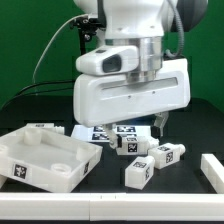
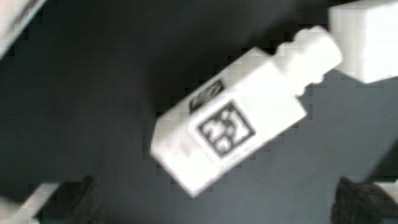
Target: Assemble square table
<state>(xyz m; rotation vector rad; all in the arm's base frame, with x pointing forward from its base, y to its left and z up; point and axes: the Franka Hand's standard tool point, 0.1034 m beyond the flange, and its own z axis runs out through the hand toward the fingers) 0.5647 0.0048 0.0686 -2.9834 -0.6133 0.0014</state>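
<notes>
Hand (image 2: 217, 198) spread wide over one tagged leg (image 2: 231, 115), dark table (image 2: 125, 60) showing along both long edges

I'm seeing black tabletop (image 1: 185, 185) carrying square top (image 1: 45, 178) at exterior view's left, legs (image 1: 139, 172) lying beside it, marker board (image 1: 92, 132) behind.

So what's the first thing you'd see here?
The big white gripper fills the middle of the exterior view, hanging open above a cluster of white tagged legs. The square tray-like table top sits at that view's lower left; the wrist view shows one leg close up.
</notes>
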